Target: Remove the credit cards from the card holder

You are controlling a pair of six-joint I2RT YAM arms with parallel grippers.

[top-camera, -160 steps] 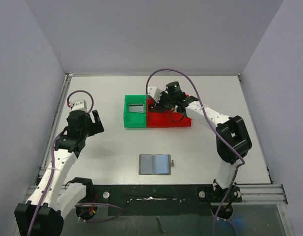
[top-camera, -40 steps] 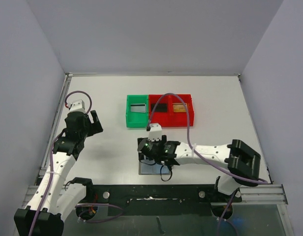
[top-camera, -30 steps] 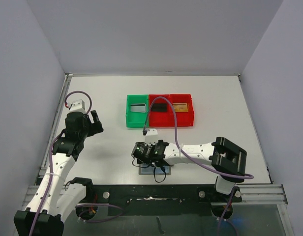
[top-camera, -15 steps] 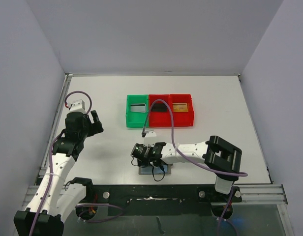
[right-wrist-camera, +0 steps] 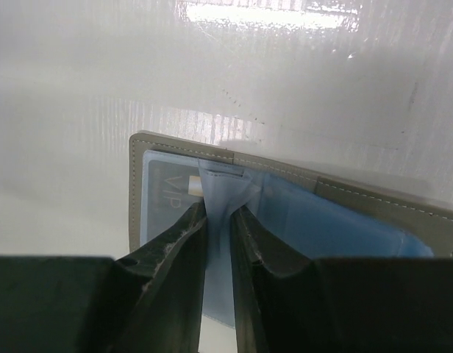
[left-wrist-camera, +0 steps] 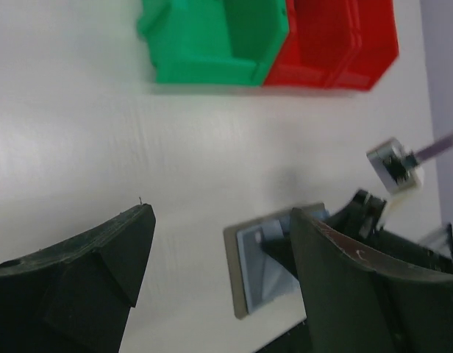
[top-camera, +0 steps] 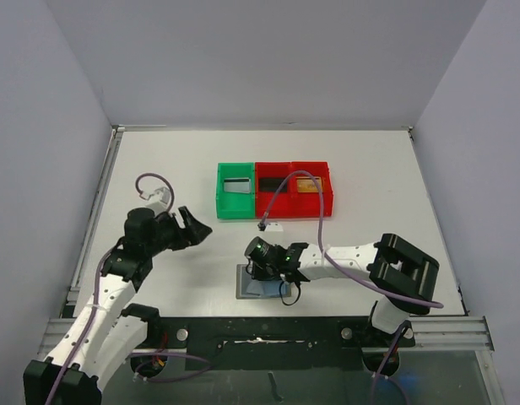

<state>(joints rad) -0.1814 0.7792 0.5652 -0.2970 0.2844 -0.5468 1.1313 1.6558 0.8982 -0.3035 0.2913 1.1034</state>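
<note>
- The flat grey folding card holder with bluish-grey pockets (top-camera: 253,289) lies open on the white table (top-camera: 370,169), at the near edge, in front of the green plastic bin (top-camera: 226,207) and the red plastic bin (top-camera: 294,207).
- The right gripper (right-wrist-camera: 219,209) is pinched together on a pale blue strip (right-wrist-camera: 218,250) at the middle of the card holder; I cannot tell if the strip is a card or a pocket layer.
- A grey card (right-wrist-camera: 162,195) sits in the left pocket.
- The left gripper (left-wrist-camera: 220,217) hangs to the left, jaws wide apart, holding nothing.

Lab cell: grey partition walls (top-camera: 285,59), white table (top-camera: 370,160)
</note>
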